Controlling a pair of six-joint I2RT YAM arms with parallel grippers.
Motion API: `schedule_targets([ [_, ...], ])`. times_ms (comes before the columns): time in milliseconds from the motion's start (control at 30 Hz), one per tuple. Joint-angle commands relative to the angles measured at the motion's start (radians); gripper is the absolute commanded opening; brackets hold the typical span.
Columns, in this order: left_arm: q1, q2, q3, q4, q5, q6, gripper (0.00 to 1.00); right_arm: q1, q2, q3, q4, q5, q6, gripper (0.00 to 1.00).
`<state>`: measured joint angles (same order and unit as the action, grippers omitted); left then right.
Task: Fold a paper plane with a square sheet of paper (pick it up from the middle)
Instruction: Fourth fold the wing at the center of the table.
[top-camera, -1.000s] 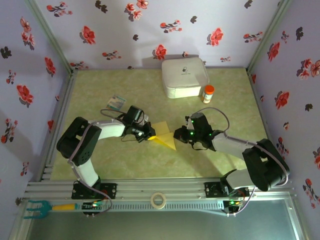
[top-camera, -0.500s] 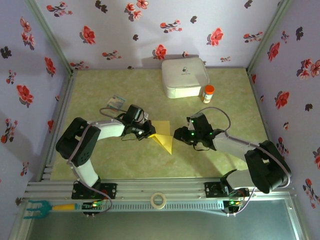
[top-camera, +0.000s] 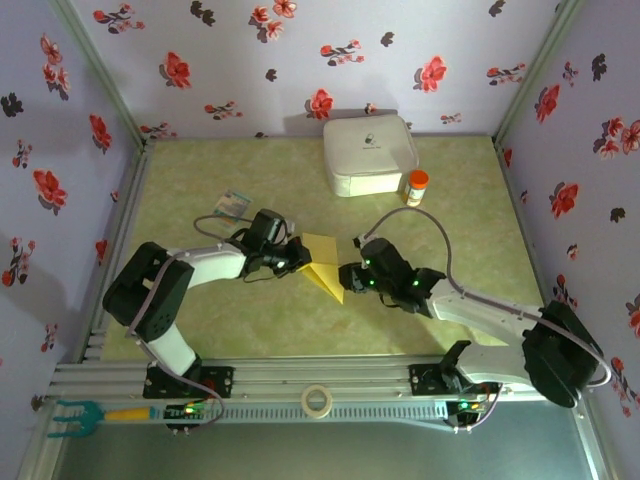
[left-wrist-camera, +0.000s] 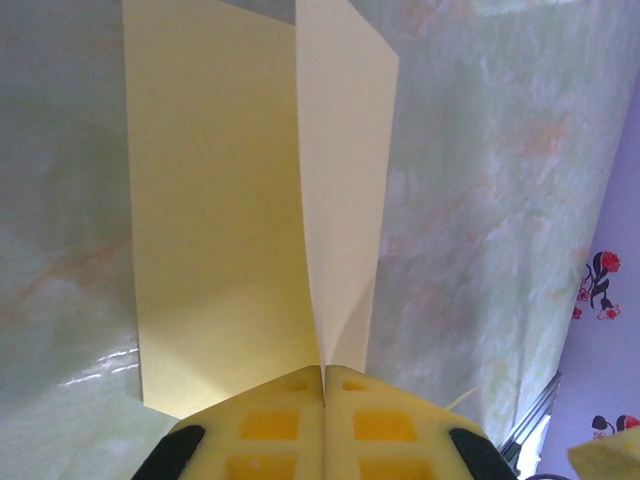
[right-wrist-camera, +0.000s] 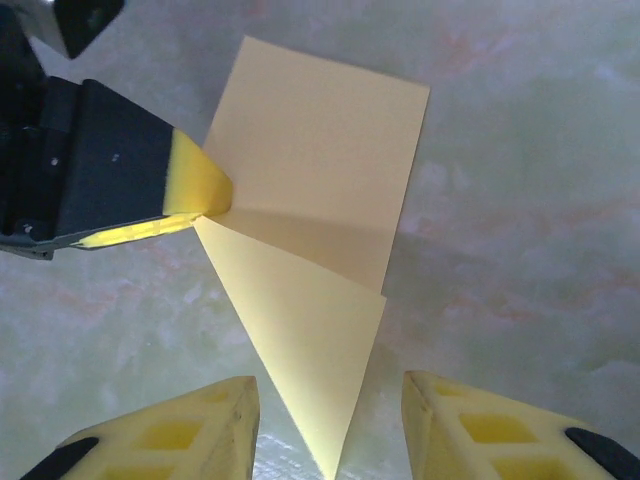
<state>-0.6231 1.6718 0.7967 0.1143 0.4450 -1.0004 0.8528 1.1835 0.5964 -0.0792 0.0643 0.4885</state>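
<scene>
At the far left of the desk (top-camera: 190, 165), a small teal-and-white card (top-camera: 233, 205) is seen lying flat, well apart from the work.

Next to the right, the left end effector (top-camera: 291, 259) is found clamped on the square sheet of paper (top-camera: 326, 262). In the left wrist view its yellow pads (left-wrist-camera: 270, 425) are pressed together with the paper's raised fold caught between them. From that pinch a crease is seen running away across the sheet, with a broad panel lying on one side and a narrower panel on the other.

The sheet is placed near the middle of the desk, between the two arms. In the right wrist view it is shown as a four-sided panel above and a triangular panel below, both meeting at the crease that starts at the left pads.

Further right, the right end effector (top-camera: 349, 278) is held just beside the sheet with its fingers (right-wrist-camera: 200, 430) apart. The pointed lower tip of the paper is placed between them, and nothing is gripped.

At the back right, a white box (top-camera: 368, 155) and an orange-capped bottle (top-camera: 417, 187) are left standing.

The task is judged to be partly done. A first fold and a slanted panel are formed, but no narrow dart with matching wings is made, so several folds are judged to be left.
</scene>
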Motion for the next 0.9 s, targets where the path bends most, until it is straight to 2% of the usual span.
schedule_targets([
  [0, -0.013, -0.008, -0.016, 0.036, -0.023, -0.027, 0.0, 0.076, -0.024, -0.048, 0.097, 0.191, -0.15, 0.43],
  [200, -0.018, -0.019, -0.027, 0.051, -0.038, -0.046, 0.0, 0.212, 0.027, -0.06, 0.168, 0.349, -0.324, 0.43],
  [400, -0.026, -0.017, -0.025, 0.054, -0.042, -0.056, 0.0, 0.297, 0.098, -0.071, 0.254, 0.433, -0.449, 0.43],
  [667, -0.033, -0.015, -0.019, 0.05, -0.04, -0.054, 0.0, 0.322, 0.259, -0.02, 0.286, 0.448, -0.501, 0.43],
  [867, -0.033, -0.016, -0.017, 0.045, -0.038, -0.052, 0.0, 0.326, 0.357, -0.02, 0.363, 0.528, -0.5, 0.45],
])
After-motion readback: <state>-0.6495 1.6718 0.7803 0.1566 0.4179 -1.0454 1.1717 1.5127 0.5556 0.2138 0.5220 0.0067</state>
